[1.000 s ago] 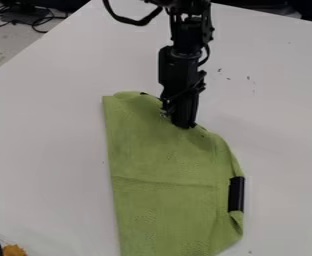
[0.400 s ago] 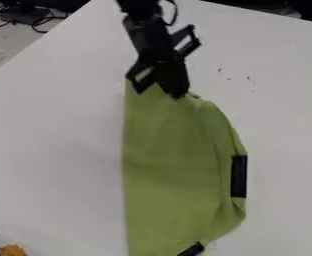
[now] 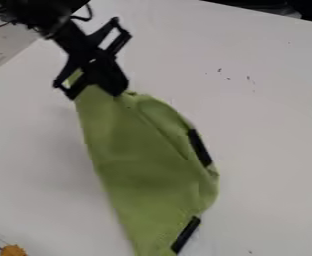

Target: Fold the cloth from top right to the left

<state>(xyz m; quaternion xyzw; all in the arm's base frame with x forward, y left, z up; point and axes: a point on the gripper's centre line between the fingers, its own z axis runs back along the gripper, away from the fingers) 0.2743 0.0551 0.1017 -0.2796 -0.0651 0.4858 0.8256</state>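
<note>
So, pincer [image 3: 110,86] is clamped on green cloth's [image 3: 142,170] top end over white surface [image 3: 265,140], w/ 2 blk strips [image 3: 199,148] along cloth's R edge.

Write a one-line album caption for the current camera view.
Green cloth held near its top by the black tool, two black strips along the cloth's right edge.

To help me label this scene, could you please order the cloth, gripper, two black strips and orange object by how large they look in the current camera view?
1. Cloth
2. Gripper
3. Upper black strip and lower black strip: too alike to rank
4. Orange object, cut off by the view's edge
</note>
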